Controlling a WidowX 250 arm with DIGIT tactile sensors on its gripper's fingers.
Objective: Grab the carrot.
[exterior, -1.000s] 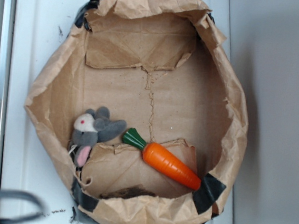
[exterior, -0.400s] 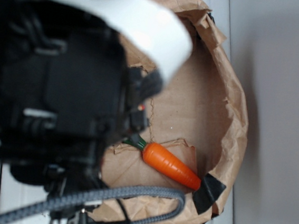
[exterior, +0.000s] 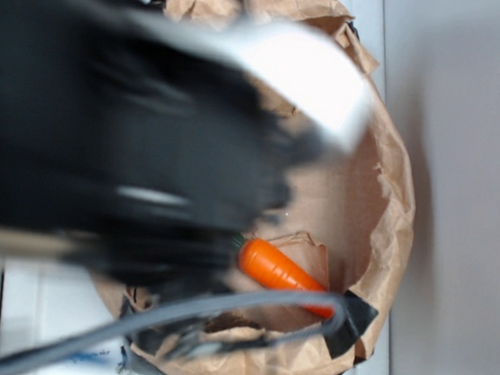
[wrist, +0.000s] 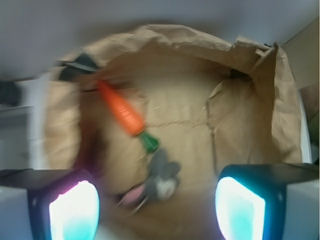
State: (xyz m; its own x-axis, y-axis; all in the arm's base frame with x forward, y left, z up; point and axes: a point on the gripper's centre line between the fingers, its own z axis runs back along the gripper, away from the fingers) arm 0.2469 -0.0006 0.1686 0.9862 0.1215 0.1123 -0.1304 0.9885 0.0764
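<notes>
Right up close in the wrist view, the gripper has its two glowing finger pads spread wide apart, nothing between them. Just beyond the gap lies the grey-and-white plush animal, blurred. Past the plush, touching or nearly so, sits the glossy orange toy carrot, green cap toward the plush, pointed tip running away up-left toward the black tape. So its long axis is diagonal to the fingers' line, ahead and slightly left. All this lies on the floor of the crumpled brown paper bag.
</notes>
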